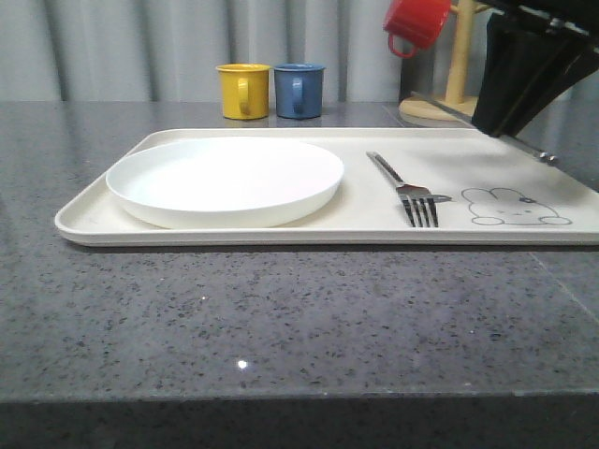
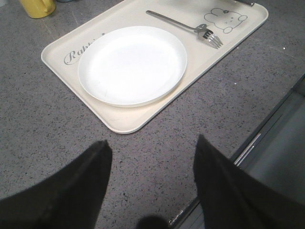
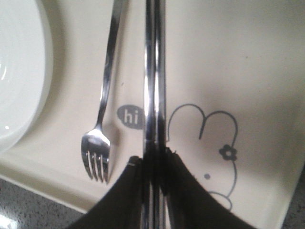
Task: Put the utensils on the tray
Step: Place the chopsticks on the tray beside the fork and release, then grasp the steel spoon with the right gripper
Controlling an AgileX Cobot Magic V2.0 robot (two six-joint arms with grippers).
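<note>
Tool number one, our left tool (image 2: pixel 150 186), hangs over the bare counter (image 2: pixel 181 124) on the near side of the tray. Its two dark fingers (image 2: pixel 81 186) are spread wide apart and it holds nothing.

Next comes the tray (image 1: pixel 84 224). It is big, cream and flat, and it lies on the counter. On the left part of the tray sits the white plate (image 1: pixel 225 180). Just to the right of the plate lies the fork (image 1: pixel 404 183), flat on the tray, with its prongs toward us. Beside the prongs there is a little rabbit drawing (image 1: pixel 515 208).

Over that rabbit we hold the chopsticks (image 3: pixel 155 71). Our right tool (image 3: pixel 155 179) is squeezed tight on them, and they run side by side, next to the fork. In the front view the right tool (image 1: pixel 524 79) is up high at the far right, and a bit of the chopsticks (image 1: pixel 529 150) pokes out below it. We cannot tell if the chopsticks touch the tray yet.

So we think the plate and fork are done, and the chopsticks are the step in hand. Next we need to lower them flat beside the fork, then let go softly so they do not roll. We think nothing is left to do after that.

Far back stand a yellow mug (image 1: pixel 243 91) and a blue mug (image 1: pixel 299 90), and a red mug (image 1: pixel 416 23) hangs on a wooden stand (image 1: pixel 457 65).
</note>
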